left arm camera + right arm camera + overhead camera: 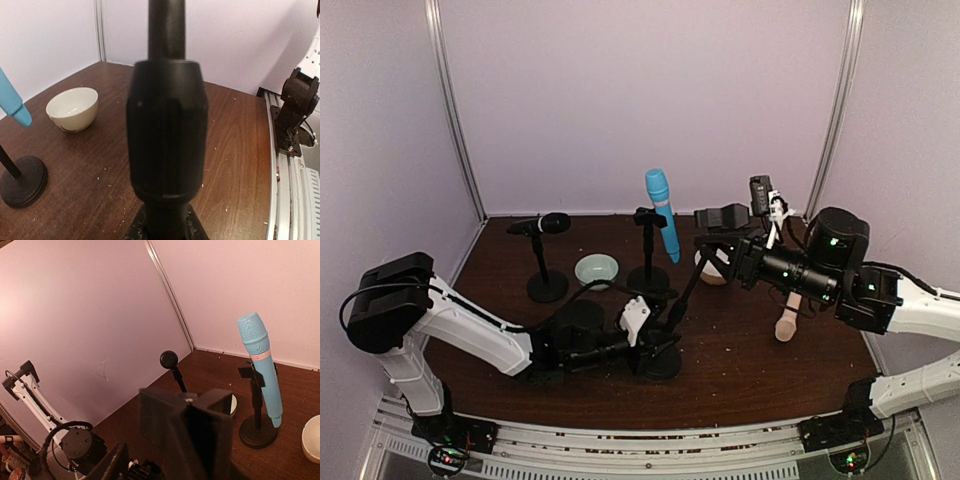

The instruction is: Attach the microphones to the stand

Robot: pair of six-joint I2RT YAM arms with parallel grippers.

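The black microphone (545, 224) lies level in the left stand (547, 285). The light blue microphone (662, 212) sits clipped upright in the middle stand (650, 275), also visible from the right wrist (260, 365). The cream-beige microphone (788, 318) lies loose on the table at the right. A third stand (665, 355) leans near the front. My left gripper (645, 345) is shut on its thin rod below the thick collar (166, 130). My right gripper (715, 245) is open around that stand's black clip (185, 430), with one finger (114, 462) standing off it.
A pale green bowl (596, 268) sits between the two back stands. A cream bowl (712, 270) is half hidden under my right gripper and shows in the left wrist view (72, 107). White walls enclose the brown table (740, 360) on three sides.
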